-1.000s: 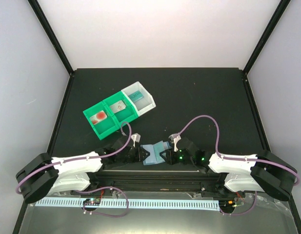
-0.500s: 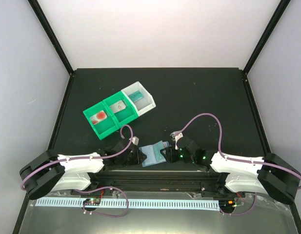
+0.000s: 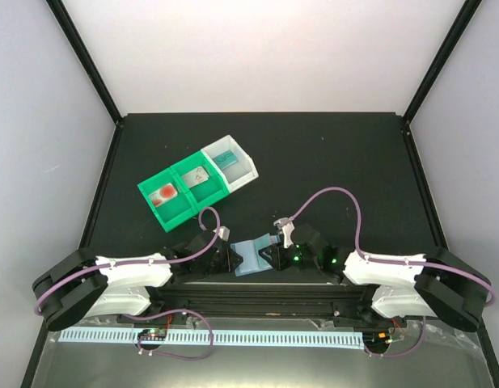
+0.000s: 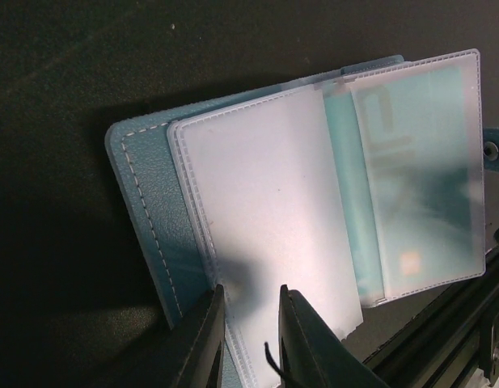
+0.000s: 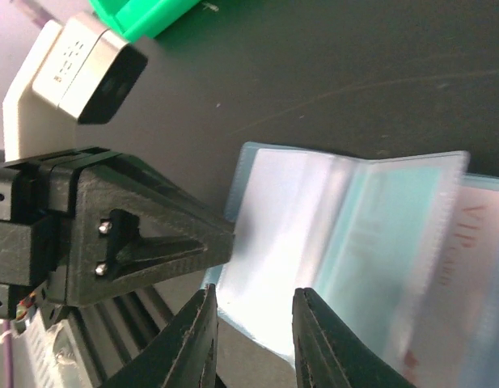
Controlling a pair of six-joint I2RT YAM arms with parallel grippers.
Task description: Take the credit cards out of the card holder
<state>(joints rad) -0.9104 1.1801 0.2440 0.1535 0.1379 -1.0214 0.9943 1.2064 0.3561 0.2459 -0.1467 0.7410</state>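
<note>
The card holder (image 3: pixel 255 253) lies open at the table's near edge, between both arms. The left gripper (image 4: pixel 251 343) is partly open over a translucent sleeve edge. The right gripper (image 5: pixel 253 323) straddles the opposite sleeves, perhaps gripping; a teal card (image 4: pixel 350 202) shows inside.

- In the left wrist view the card holder (image 4: pixel 233 210) runs off the right edge past its snap, and its near edge sits behind the left gripper (image 4: pixel 251 339).
- A teal card (image 4: pixel 419 162) shows only as a tint through the frosted sleeve; its print is unreadable.
- In the right wrist view the holder's right half is blurred, and the pink card (image 5: pixel 475 267) is cut off.
- From above, the tray contents (image 3: pixel 196 184) are too small to identify, possibly cards.
</note>
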